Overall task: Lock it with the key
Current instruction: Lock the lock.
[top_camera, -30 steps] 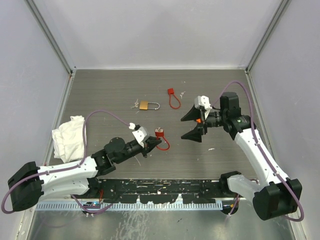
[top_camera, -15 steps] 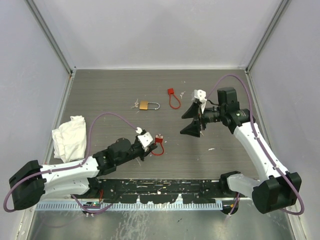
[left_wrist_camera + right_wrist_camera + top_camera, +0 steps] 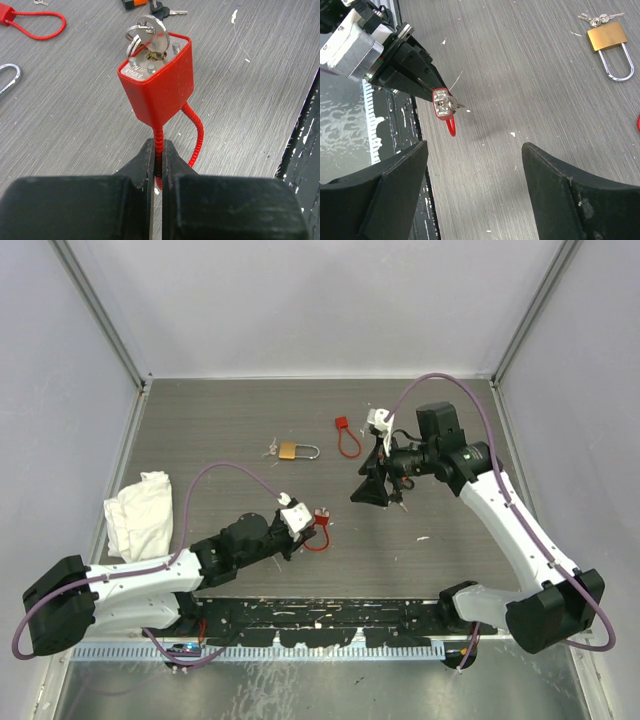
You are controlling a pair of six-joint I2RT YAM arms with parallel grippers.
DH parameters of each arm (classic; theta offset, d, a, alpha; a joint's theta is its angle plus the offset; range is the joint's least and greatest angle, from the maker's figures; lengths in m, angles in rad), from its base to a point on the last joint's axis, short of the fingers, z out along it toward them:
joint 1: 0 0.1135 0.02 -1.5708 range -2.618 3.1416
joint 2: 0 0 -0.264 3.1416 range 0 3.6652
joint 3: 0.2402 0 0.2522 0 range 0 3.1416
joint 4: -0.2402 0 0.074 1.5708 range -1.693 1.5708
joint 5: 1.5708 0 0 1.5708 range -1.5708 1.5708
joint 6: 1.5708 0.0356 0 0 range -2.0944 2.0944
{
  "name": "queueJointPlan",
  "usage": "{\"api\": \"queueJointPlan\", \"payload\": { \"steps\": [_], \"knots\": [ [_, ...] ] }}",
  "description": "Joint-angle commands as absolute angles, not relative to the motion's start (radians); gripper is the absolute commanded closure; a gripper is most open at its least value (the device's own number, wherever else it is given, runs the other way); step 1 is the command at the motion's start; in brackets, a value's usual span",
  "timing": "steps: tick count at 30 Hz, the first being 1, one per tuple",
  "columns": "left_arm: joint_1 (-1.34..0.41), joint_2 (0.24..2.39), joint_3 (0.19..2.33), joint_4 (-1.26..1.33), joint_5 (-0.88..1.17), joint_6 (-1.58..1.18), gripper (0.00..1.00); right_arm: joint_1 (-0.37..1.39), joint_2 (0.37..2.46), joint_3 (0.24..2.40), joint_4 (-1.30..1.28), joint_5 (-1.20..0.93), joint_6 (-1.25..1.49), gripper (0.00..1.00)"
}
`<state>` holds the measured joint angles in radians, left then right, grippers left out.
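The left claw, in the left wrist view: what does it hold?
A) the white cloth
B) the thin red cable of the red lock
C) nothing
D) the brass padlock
B: the left claw is shut on the red cable just under the red lock body, which has a key in it.

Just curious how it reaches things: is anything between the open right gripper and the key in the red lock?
Nothing visible. Only bare table shows between the right gripper and the key; the left gripper holds the red lock from the far side.
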<state>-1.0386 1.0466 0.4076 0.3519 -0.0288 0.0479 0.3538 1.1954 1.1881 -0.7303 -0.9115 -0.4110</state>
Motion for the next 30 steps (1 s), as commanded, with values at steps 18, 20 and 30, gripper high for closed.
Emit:
{"api": "queueJointPlan", "payload": {
  "steps": [18,20,30],
  "knots": [
    [-1.037,1.035,0.488,0.340,-0.026,0.083,1.00,0.482,1.292,1.350,-0.755,-0.733,-0.317,0.23],
    [-1.037,1.038,0.489,0.339,-0.025,0.083,1.00,0.493,1.302,1.363,-0.752,-0.725,-0.303,0.26],
    [-1.038,1.047,0.505,0.315,-0.024,0.083,1.00,0.586,1.350,1.381,-0.730,-0.667,-0.217,0.33]
  ]
}}
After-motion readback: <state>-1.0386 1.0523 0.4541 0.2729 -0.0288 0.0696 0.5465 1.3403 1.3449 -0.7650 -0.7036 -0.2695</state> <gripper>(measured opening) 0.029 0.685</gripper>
